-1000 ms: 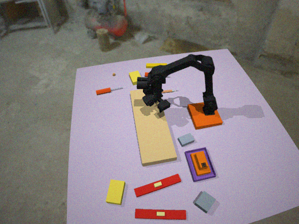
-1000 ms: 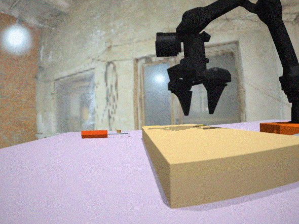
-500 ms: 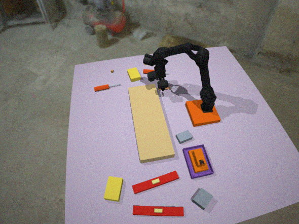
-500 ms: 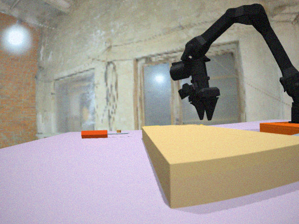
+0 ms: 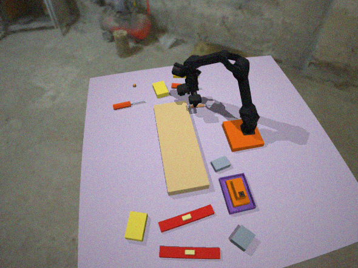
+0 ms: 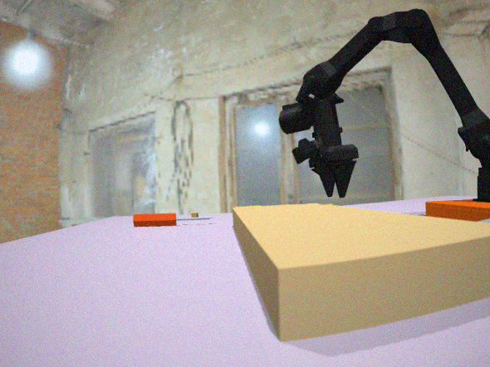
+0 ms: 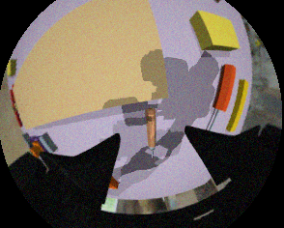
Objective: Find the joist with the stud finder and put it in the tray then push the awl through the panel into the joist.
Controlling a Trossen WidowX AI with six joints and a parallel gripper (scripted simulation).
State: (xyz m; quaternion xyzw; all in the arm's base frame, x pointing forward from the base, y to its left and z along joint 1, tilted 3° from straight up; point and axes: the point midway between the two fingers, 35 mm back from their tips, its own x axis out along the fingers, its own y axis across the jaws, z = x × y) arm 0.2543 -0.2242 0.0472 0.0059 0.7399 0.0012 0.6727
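The floor panel (image 5: 179, 145) (image 6: 353, 241) (image 7: 87, 63) lies flat; I see no hole in it. The orange stud finder (image 5: 239, 202) lies inside the purple tray (image 5: 225, 195). The awl lies on the table just beside the panel's right long edge, near its far end: its brown-orange handle (image 5: 199, 105) (image 7: 151, 123) is close to the panel's edge and its thin tip points away from the panel. My gripper (image 6: 335, 196) (image 7: 154, 133) is open and empty, pointing down above the awl. In the wrist view the awl's handle shows between the fingertips, below them. The joist is hidden.
Two red-handled screwdrivers (image 5: 122, 105) (image 7: 224, 87) lie near the far end, with a yellow block (image 5: 160, 89) (image 7: 214, 31) and a small brown cube (image 5: 134, 85). Grey blocks (image 5: 221, 164) (image 5: 242, 237) flank the tray. Red levels (image 5: 173, 223) (image 5: 173, 251) and another yellow block (image 5: 136, 225) lie nearer.
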